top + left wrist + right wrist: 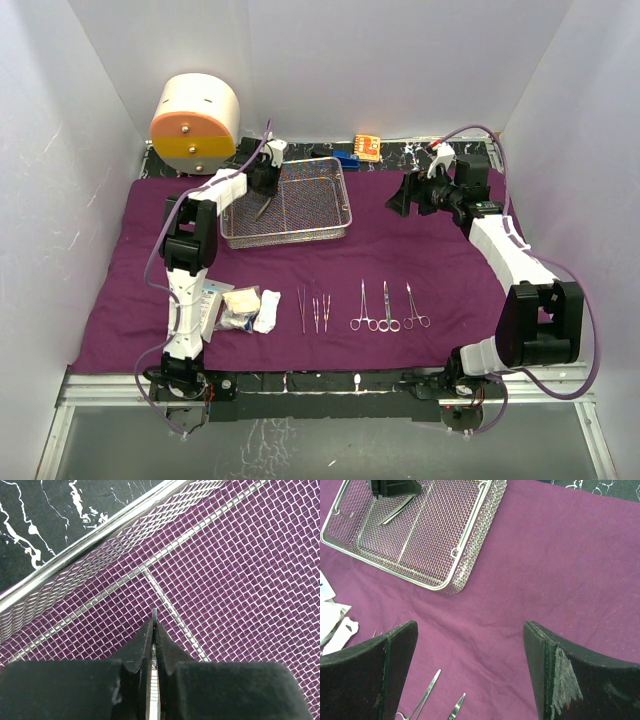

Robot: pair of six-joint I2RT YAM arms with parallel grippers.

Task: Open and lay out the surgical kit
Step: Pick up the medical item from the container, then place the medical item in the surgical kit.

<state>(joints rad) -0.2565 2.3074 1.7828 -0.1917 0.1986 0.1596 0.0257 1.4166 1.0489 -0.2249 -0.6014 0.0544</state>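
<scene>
The purple cloth wrap lies spread flat over the table. On it at the back left stands the wire-mesh tray. My left gripper reaches into the tray's left end and is shut on a slim steel instrument with a ridged handle, its tip just above the mesh. From the right wrist, this instrument hangs slanted under the left gripper. My right gripper is open over bare cloth, right of the tray. Tweezers, forceps and gauze with packets lie in a row near the front.
A cream-and-orange drum stands at the back left. Small orange and blue items lie on the black marbled surface behind the tray. White walls close in the left, back and right.
</scene>
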